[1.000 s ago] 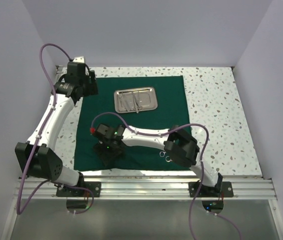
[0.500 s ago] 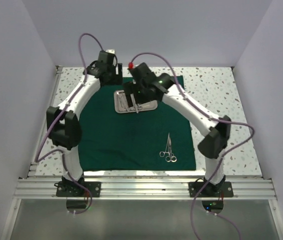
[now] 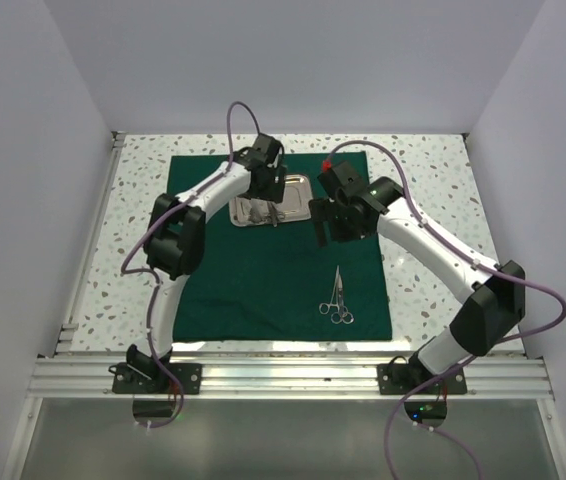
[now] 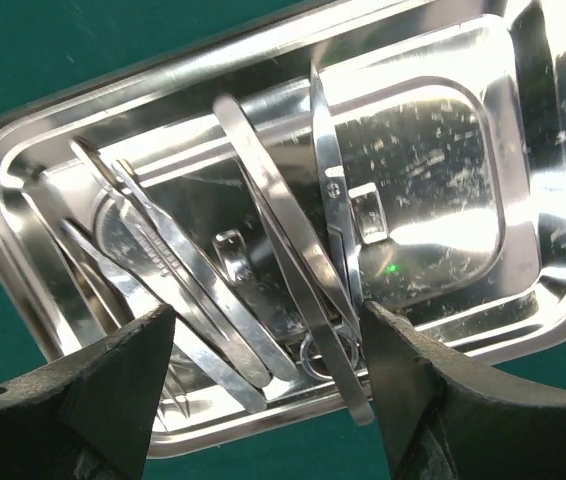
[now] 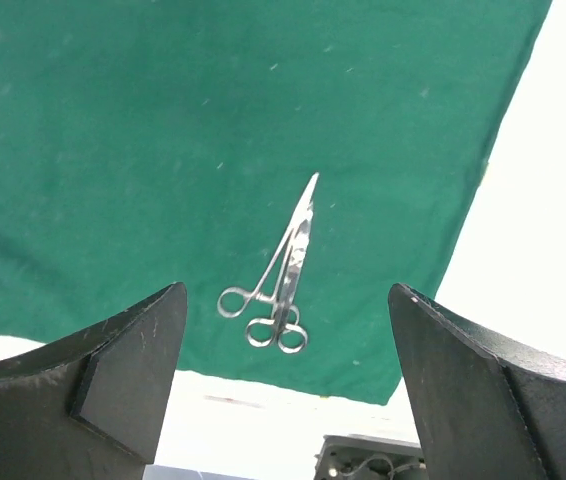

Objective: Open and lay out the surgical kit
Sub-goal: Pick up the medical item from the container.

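The dark green cloth (image 3: 253,280) lies spread flat on the table. Its small steel tray (image 3: 300,196) stands near the back edge of the cloth. My left gripper (image 3: 261,195) hangs open just above the tray. In the left wrist view its fingers (image 4: 113,390) straddle the tray's near rim (image 4: 263,420), over the tweezers (image 4: 273,240) and other thin instruments (image 4: 163,270); nothing is gripped. Ring-handled scissors (image 3: 338,298) lie on the cloth's near right part. My right gripper (image 3: 331,232) hovers open to the right of the tray, well above the scissors (image 5: 278,270).
The speckled tabletop (image 3: 433,230) shows around the cloth, wider on the right. White walls close in the left, back and right sides. The aluminium rail (image 3: 283,375) carrying both arm bases runs along the near edge.
The left arm swung from the back left corner to above the tray. The right arm left the near cloth, passed the tray and now hangs to its right, jaws wider. The scissors now show.
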Available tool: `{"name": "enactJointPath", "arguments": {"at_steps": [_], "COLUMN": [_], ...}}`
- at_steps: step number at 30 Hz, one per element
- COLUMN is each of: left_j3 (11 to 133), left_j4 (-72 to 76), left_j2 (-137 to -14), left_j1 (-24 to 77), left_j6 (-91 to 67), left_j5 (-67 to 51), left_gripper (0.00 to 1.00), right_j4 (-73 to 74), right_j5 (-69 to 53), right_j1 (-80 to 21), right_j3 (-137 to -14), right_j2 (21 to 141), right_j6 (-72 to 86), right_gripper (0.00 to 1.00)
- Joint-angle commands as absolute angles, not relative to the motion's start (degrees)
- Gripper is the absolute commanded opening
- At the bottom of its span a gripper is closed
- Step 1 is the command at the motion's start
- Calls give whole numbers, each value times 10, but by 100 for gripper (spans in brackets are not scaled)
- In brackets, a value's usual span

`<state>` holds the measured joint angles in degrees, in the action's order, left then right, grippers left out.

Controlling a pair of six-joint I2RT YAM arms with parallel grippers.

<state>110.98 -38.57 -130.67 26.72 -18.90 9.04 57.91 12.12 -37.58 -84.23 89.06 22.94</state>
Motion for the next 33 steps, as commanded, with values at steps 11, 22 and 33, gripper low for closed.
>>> {"name": "enactJointPath", "arguments": {"at_steps": [11, 22, 33], "left_j3": [1110, 1119, 1266], "left_j4": [-381, -378, -456], "left_j2": [-1317, -1353, -1368], "left_j1": [292, 292, 291], "left_j6": [-208, -210, -208], "left_j5": [79, 63, 91], "left_gripper": [60, 39, 0], "right_j4": [574, 571, 575], "right_j5": [98, 68, 52], "right_j1": [-306, -280, -272], "right_j3": [-942, -925, -948], "right_j2": [976, 994, 1023], "right_j6": [190, 196, 200], "right_gripper": [86, 84, 83]}}
